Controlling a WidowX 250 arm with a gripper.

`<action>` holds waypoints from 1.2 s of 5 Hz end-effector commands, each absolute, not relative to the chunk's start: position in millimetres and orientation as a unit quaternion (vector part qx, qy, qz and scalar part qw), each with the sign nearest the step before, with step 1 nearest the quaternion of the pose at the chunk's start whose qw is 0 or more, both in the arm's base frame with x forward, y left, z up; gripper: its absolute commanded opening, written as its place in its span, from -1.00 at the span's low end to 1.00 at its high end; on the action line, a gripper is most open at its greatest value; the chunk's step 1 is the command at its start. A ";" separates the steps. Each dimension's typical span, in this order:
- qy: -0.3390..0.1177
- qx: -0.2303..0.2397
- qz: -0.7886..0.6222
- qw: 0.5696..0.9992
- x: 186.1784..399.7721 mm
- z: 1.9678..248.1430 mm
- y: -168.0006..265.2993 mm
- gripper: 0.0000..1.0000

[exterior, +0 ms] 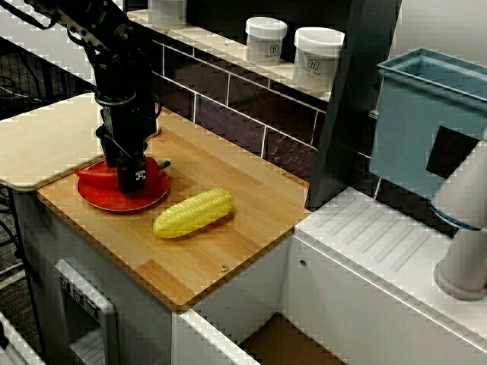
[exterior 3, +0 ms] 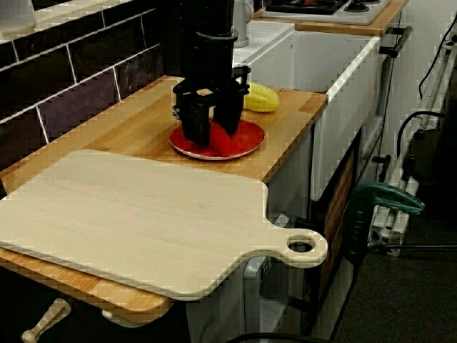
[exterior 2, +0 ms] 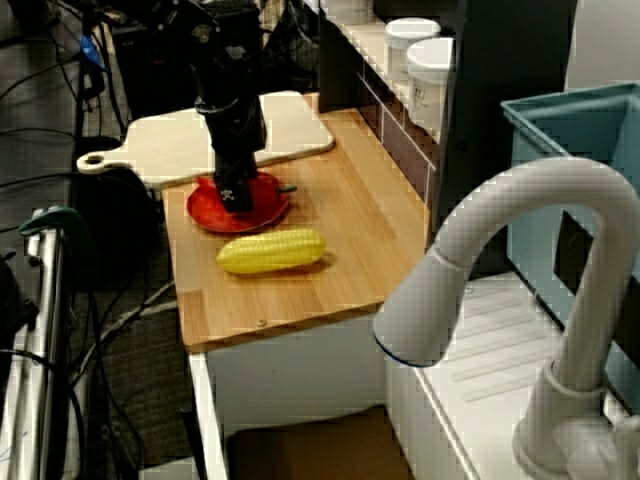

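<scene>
- One black two-fingered claw stands low over a round red plate, its jaws parted astride a red bell pepper.
- The pepper lies on the plate, its stem pointing toward the tiled wall.
- The black arm drops almost straight down onto the plate, wrist vertical.
- A yellow corn cob lies just beside the plate on the bamboo countertop, clear of the rim.
- A pale wooden cutting board with a holed handle lies on the plate's other side.
- Two white lidded jars sit shut on the ledge, their contents hidden.
- A blue plastic bin stands well apart, beyond the sink.
</scene>
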State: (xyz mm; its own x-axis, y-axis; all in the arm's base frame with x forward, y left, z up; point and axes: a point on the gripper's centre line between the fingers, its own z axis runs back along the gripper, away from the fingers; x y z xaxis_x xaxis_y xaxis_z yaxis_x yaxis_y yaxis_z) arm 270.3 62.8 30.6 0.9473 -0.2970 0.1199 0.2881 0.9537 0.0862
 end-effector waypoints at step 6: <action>-0.108 0.045 -0.039 0.992 282.8 87.1 118.0 -1.00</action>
State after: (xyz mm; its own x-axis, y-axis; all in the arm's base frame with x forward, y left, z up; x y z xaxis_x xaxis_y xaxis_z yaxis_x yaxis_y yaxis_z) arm 285.2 120.0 69.5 0.9819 -0.0874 0.1680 0.0753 0.9942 0.0771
